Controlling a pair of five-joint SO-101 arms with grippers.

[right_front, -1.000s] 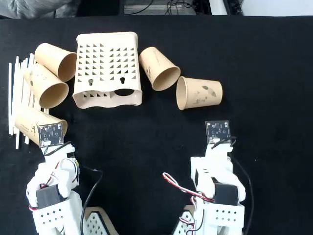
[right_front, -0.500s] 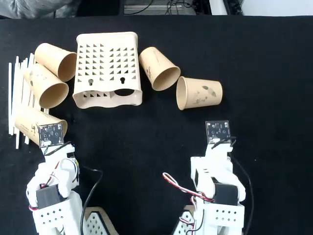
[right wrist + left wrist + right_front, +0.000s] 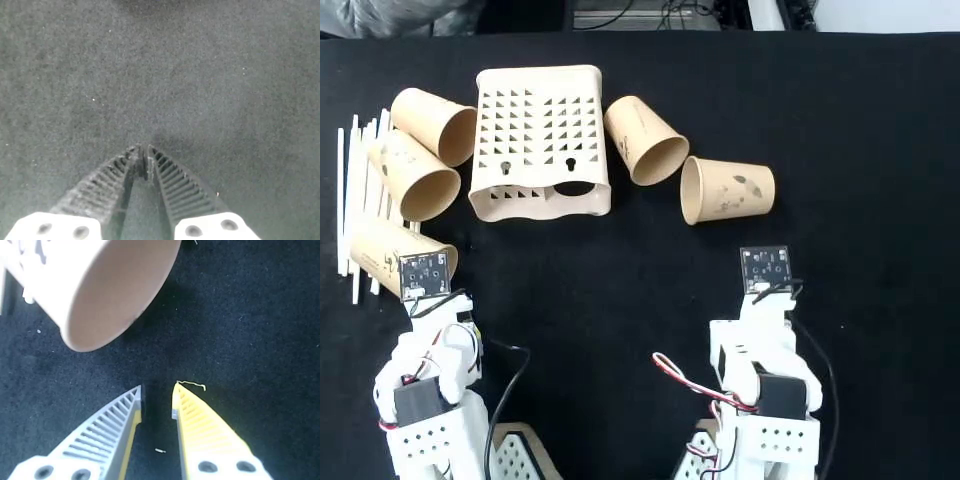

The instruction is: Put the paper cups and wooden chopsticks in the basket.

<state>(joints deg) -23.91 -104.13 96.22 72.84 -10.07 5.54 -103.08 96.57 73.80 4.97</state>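
Five paper cups, one basket, several wooden chopsticks too overlapped to count.

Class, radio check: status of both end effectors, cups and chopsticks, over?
Left end effector open, empty, by a tan paper cup. Right end effector shut, empty. All cups outside cream perforated plastic basket. Cups lie across pale wooden chopsticks.

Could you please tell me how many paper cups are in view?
5. Three lie left of the basket: far cup, middle cup, near cup. Two lie right: inner cup, outer cup. The basket may hide more.
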